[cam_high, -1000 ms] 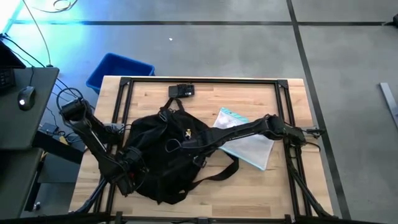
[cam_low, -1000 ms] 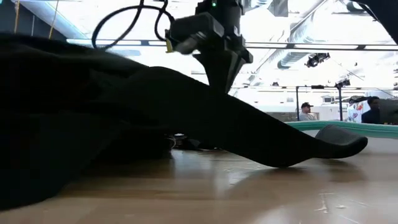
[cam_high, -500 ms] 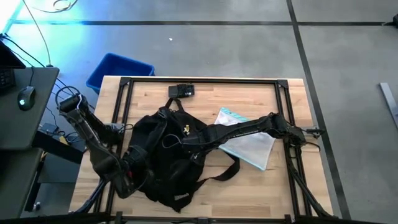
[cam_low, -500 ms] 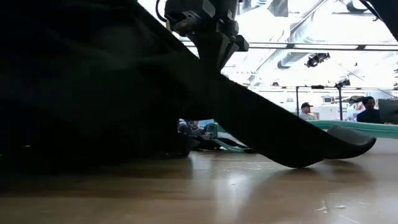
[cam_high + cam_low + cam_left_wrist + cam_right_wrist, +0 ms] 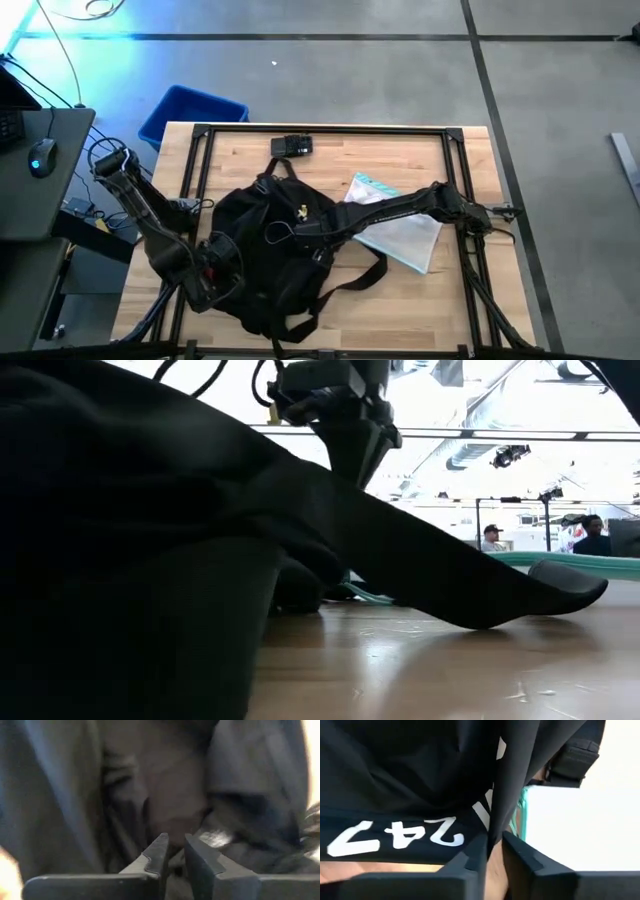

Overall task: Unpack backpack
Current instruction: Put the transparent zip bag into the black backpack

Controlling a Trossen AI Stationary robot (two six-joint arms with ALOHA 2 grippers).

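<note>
The black backpack [image 5: 270, 250] lies crumpled on the table's left half, and its white "247" lettering [image 5: 400, 836] shows in the right wrist view. One strap [image 5: 352, 280] trails toward the right, with its end [image 5: 570, 582] resting on the wood. My left gripper [image 5: 218, 272] is at the backpack's near-left side, slanting down, slightly open at its fabric. My right gripper [image 5: 300, 230] points down over the backpack's middle, shut on a fold of it. My left gripper [image 5: 175, 847] has dark backpack fabric [image 5: 172, 865] between its nearly closed fingers, slanting down from the near left. Which part of the bag this is cannot be told. That side of the bag is held up off the table. My right gripper [image 5: 494, 845] pinches a narrow black fold or band of the backpack [image 5: 496, 815] between its two fingers, from above. In the low view the fabric [image 5: 420, 560] slopes down from the fingers [image 5: 352, 470] to the strap end on the table.
A clear packet with a teal edge [image 5: 400, 228] lies under my right arm, right of the backpack. A small black device [image 5: 292, 146] sits near the far edge. A blue bin [image 5: 190, 112] stands on the floor beyond the far-left corner. People [image 5: 492, 538] show in the room behind.
My left gripper has risen and moved slightly to the right, pulling the backpack's left side up. In the low view that fabric rose a little higher. The bag's near part has spread toward the near edge. The strap end stayed on the table.
</note>
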